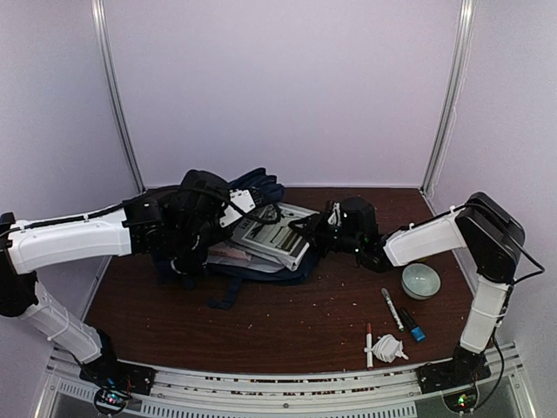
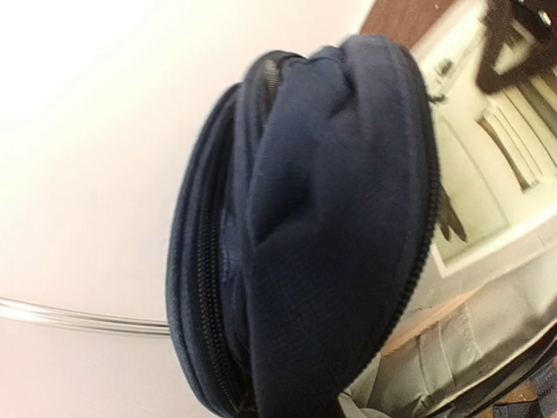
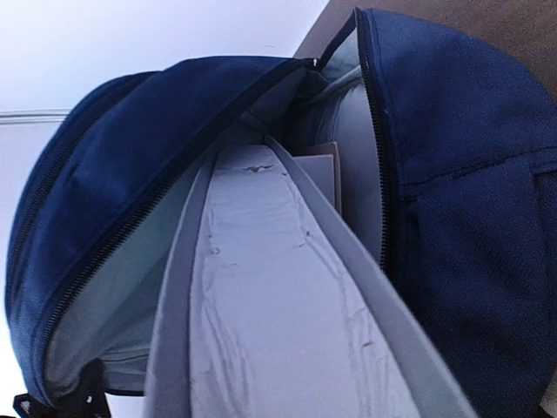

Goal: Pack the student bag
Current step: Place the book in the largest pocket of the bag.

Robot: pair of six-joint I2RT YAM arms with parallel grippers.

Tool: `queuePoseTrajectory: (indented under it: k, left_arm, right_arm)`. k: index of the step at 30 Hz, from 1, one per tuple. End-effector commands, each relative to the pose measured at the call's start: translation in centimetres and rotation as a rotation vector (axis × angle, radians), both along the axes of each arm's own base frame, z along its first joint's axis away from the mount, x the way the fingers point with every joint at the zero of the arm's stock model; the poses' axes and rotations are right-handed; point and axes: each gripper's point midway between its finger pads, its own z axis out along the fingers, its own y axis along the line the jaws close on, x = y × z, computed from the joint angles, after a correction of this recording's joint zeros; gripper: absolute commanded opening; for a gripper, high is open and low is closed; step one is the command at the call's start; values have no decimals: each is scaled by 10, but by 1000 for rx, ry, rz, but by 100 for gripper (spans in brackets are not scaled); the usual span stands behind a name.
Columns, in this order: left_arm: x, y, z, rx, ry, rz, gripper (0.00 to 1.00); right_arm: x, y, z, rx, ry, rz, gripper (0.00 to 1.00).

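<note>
Evidently midway: the large navy blue fabric student bag (image 1: 258,185) lies left of centre on the brown table (image 1: 287,322). The left gripper (image 1: 218,205) is clenched on its flap, holding the mouth up. The right gripper (image 1: 312,228) is at the white printed booklet (image 1: 270,235), its grip unclear. The pale ceramic bowl (image 1: 421,280) and the markers (image 1: 392,306) lie outside.

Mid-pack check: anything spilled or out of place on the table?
Small pale specks lie scattered on the brown table in front of the student bag, like crumbs. The bowl sits upright; nothing else stands out.

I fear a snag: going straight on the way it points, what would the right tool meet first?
Likely the grey divider panel inside the open student bag; depth is unclear.
</note>
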Motion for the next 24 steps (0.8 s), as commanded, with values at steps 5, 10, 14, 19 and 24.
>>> queuePoseTrajectory:
  k: [5,10,14,19,24]
  left_arm:
    - [-7,-14,168,-492,-319,-47,0]
    - [-23,-54,172,-611,-230,-225,0]
    - [-40,-90,170,-651,-161,-349,0]
    - [-55,-106,175,-766,-89,-446,0]
    - [-40,-86,163,-739,-107,-302,0]
  right_arm:
    - [-12,-19,-30,-97,44,33,30]
    - [-5,1,-6,-58,15,49,31]
    - [1,22,9,-31,-3,61,39]
    - [11,46,17,-18,-18,68,43]
    - [18,37,1,-35,4,51,46]
